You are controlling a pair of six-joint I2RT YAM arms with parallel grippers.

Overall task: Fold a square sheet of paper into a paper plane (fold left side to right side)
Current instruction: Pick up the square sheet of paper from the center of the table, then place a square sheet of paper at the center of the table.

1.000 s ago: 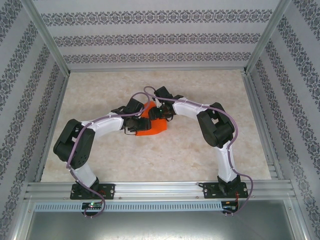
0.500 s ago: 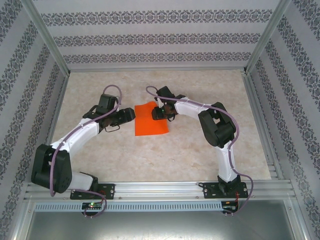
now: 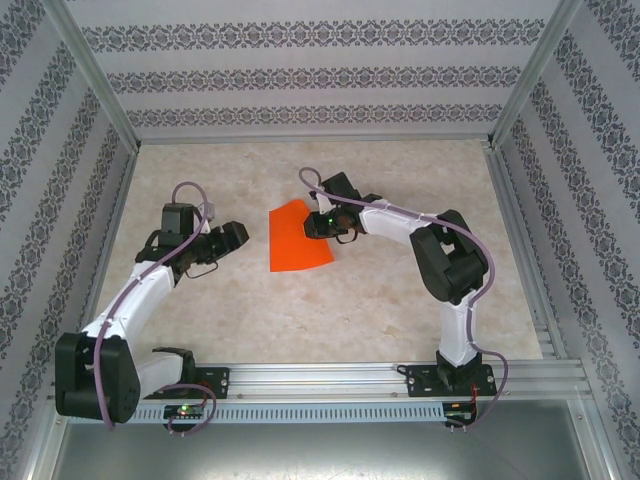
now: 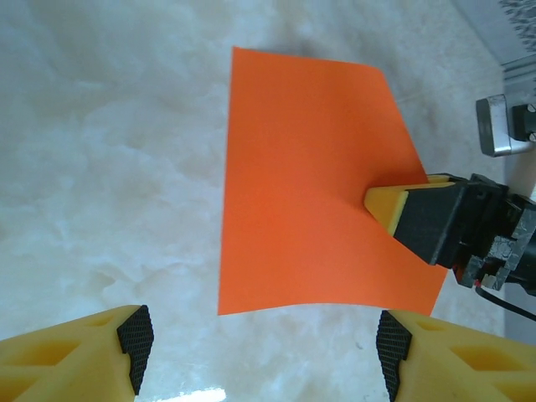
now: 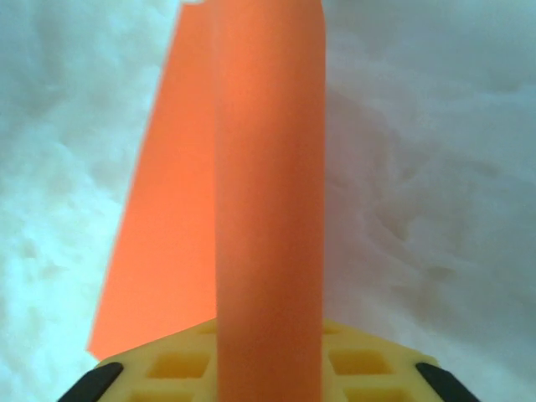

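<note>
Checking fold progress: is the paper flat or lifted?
Mostly flat on the table: the paper curls up at its right edge, pinched in the right gripper.

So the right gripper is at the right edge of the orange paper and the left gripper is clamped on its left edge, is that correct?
Not quite. The left gripper is open and apart from the orange paper, off to its left, as the top view shows. The right gripper is at the paper's right edge, as you said.
</note>
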